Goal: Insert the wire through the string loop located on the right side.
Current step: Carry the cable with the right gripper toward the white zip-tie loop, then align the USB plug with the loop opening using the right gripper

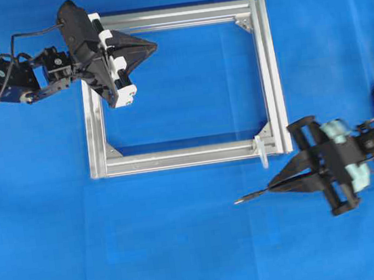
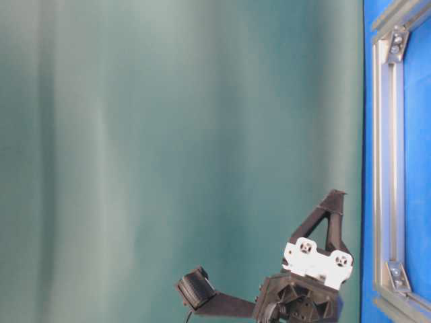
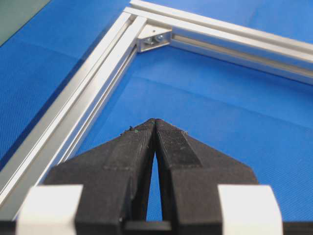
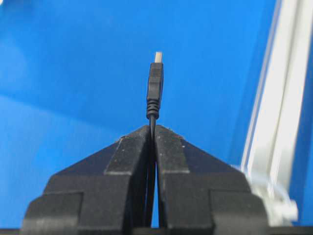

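The right hand (image 1: 274, 185), clamped on the wire (image 4: 155, 88) just behind its plug, sits below the string loop (image 1: 262, 150) at the frame's (image 1: 270, 68) lower right corner, so I'd turn the plug toward the loop before advancing, while the left hand (image 3: 155, 121) rests closed and empty.

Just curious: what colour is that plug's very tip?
Silvery-white tip on a black plug; clearest from the right wrist view.

Black-and-white hand (image 2: 333, 202) beside silver frame (image 2: 382, 168) on blue mat (image 2: 417, 134), teal backdrop (image 2: 168, 134).
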